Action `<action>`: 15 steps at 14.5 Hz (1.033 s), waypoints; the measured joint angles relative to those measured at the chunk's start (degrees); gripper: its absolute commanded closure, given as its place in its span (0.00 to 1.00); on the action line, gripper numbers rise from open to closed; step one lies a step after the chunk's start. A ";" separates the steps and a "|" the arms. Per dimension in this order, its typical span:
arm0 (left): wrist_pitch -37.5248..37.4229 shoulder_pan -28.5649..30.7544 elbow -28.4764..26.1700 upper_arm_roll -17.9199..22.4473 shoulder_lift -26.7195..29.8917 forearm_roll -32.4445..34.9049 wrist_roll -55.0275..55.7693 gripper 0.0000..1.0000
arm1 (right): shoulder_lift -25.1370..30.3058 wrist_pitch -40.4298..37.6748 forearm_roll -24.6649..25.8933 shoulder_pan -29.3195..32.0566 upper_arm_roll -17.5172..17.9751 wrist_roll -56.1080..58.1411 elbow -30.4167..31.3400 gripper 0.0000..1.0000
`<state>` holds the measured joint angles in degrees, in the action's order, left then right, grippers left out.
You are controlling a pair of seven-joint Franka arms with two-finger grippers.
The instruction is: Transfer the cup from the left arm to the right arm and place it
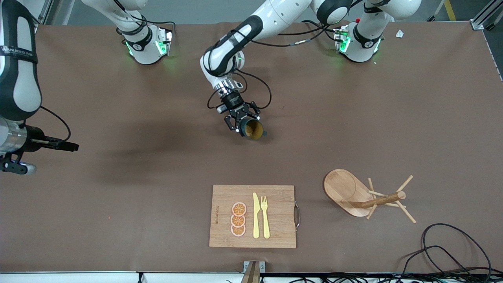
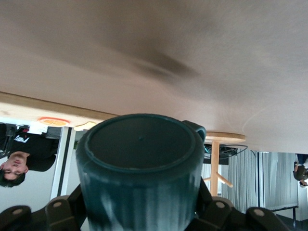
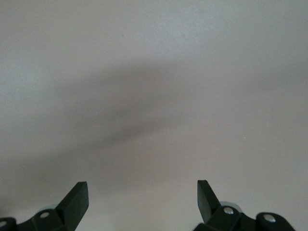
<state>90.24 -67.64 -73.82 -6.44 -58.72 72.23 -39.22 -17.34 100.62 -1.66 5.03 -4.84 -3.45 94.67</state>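
Now the left gripper (image 1: 244, 125) clamps the teal cup (image 1: 252, 129) above mid-table, mouth tipped sideways. Right gripper (image 3: 142, 195), spread wide, waits well apart over the right arm's end; a misjudged handover could drop it.

Dark teal ribbed cup (image 1: 252, 129), tipped sideways, tan-orange inside, gripped above table

right arm (image 1: 15, 167) cut off at front view's edge, cup (image 2: 139, 178) base hiding left fingertips
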 measured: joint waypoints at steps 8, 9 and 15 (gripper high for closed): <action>-0.97 -1.47 0.53 -0.04 -3.27 0.00 3.72 0.50 | 0.00 2.22 0.00 -0.38 -0.05 -0.75 1.91 0.00; -0.97 -1.47 0.82 -0.04 -3.47 0.00 3.97 0.50 | -0.01 2.38 0.00 -0.39 -0.05 -0.76 2.05 0.00; -0.97 -1.54 1.84 -0.03 -4.23 0.00 7.29 0.46 | -0.04 2.65 0.00 -0.39 -0.05 -0.81 2.32 0.00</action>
<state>89.27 -69.18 -71.98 -6.48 -62.95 72.23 -31.93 -17.38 103.28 -1.66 4.64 -4.89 -4.26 96.99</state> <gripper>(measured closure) 0.145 0.000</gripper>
